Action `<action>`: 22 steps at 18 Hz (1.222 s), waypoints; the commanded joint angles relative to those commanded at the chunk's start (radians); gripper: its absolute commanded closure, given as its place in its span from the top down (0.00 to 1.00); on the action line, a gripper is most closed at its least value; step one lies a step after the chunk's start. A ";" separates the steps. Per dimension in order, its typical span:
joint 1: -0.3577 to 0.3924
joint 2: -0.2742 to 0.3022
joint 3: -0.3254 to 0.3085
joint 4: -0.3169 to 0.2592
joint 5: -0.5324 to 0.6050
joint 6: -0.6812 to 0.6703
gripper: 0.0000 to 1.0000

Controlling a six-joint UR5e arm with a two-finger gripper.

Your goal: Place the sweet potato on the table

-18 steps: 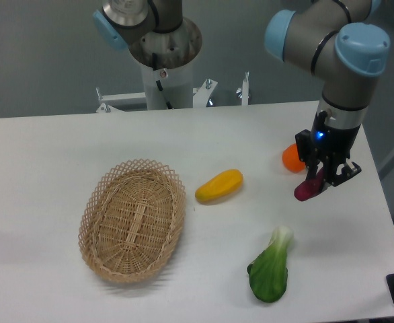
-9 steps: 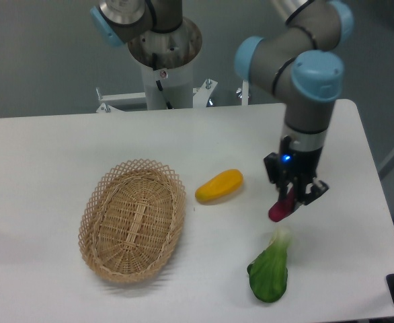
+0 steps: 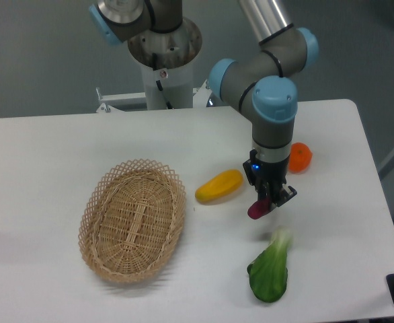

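Note:
My gripper (image 3: 267,200) is shut on the sweet potato (image 3: 257,209), a small dark magenta tuber whose lower end sticks out below the fingers. It hangs just above the white table (image 3: 62,148), right of the yellow-orange fruit (image 3: 219,186) and above the bok choy (image 3: 271,268). The tuber does not touch the tabletop.
An oval wicker basket (image 3: 132,219) lies at the left of centre. A round orange (image 3: 300,157) sits to the right of the arm. The robot base stands at the table's back edge.
The arm has carried the sweet potato leftward from near the table's right side to the middle, uncovering the orange. Other objects have not moved.

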 joint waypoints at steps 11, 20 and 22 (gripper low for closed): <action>0.009 -0.017 -0.006 0.005 0.020 0.034 1.00; 0.060 0.026 0.069 0.003 0.012 -0.018 1.00; 0.060 0.032 0.110 0.000 0.017 -0.015 1.00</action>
